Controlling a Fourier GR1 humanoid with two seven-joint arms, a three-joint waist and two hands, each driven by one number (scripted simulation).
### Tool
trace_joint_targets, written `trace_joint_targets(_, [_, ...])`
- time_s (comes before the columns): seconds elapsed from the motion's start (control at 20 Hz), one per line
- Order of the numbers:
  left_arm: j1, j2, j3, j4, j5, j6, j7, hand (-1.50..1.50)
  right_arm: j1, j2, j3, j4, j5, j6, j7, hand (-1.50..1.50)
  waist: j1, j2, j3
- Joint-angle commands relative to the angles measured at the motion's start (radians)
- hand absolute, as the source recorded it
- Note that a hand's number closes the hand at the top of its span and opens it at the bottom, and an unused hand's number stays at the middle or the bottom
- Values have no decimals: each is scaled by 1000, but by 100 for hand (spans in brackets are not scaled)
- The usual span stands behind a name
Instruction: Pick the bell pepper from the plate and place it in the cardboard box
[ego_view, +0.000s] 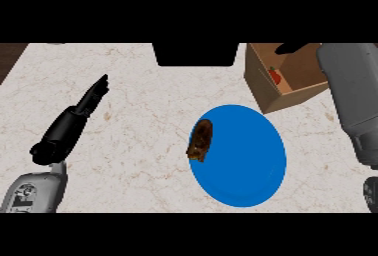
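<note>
Counter top (140, 160): pale cream stone, marble-like, with thin brown veining scattered over it. It fills nearly the whole view, seen steeply from above, and is matte with no glare.
Dark brown strip (10, 59): wood-toned, in the upper left corner beyond the counter's slanted left edge. Floor or cabinet cannot be told.
Black rectangular block (196, 54): at the counter's far edge, near centre. Its face is flat and featureless, and its nature is unclear.
Light: even and soft, with faint shadows.
</note>
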Motion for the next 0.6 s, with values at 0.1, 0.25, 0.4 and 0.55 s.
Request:
trace_joint_targets(0.1, [21,6,4,-10,10,-12,-4,0,5,15,-243,-165,-234,-283,-124,-150,-2,-3,4])
trace_joint_targets(0.25, [-6,30,34,-4,29,-26,10,0,61,43,-323,-203,-320,-366,-180,-150,-3,0,1])
trace_joint_targets(0.4, [16,10,6,-25,5,-14,8,0,140,34,-359,-250,-389,-353,-236,-150,-7,-3,-1])
trace_joint_targets(0.55, [7,6,14,-10,6,-10,-9,0,223,6,-382,-272,-435,-370,-333,-150,-2,0,-1])
